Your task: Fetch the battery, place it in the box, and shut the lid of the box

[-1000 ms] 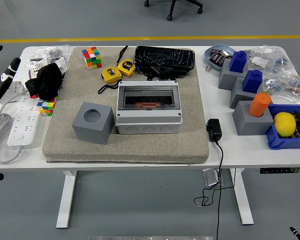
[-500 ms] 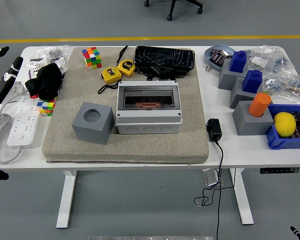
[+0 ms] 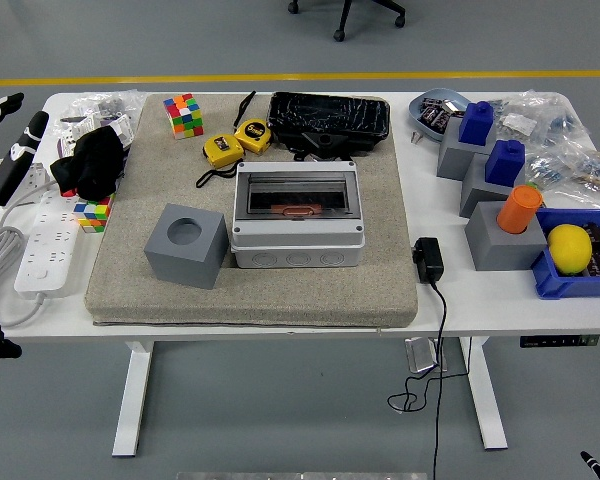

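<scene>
Two hands are in view: just a fingertip of the right hand at the bottom right corner, and the left hand [image 3: 0, 160] at the picture's left edge, over the table's [image 3: 430, 300] left end. Its fingers [image 3: 26, 134] are stretched out and apart, pointing up and away, and they hold nothing. Below it lies a white power strip [image 3: 48, 245] with its cable.

The grey box [image 3: 297, 240] sits mid-table on a beige mat [image 3: 380, 290], well to the right of the hand. Its smoky clear lid [image 3: 297, 193] lies down over the top, and something reddish shows through it. Just left of the box, on the same mat, stands a grey block [image 3: 185, 248] with a round hole in its top.

An orange cylinder [image 3: 521, 207], the likeliest battery, stands upright in another grey block [image 3: 500, 245] near the table's right end, far from the hand, with the box and mat between them. A yellow ball [image 3: 569, 248] lies beside it in a blue bin [image 3: 560, 285]. Two blue pieces [image 3: 476, 122] sit on grey blocks behind it.

At the mat's far side lie a colour cube [image 3: 183, 115], two yellow tape measures [image 3: 236, 142] and a black pouch [image 3: 330, 122]. A black cloth [image 3: 95, 160] lies between the hand and the mat.
</scene>
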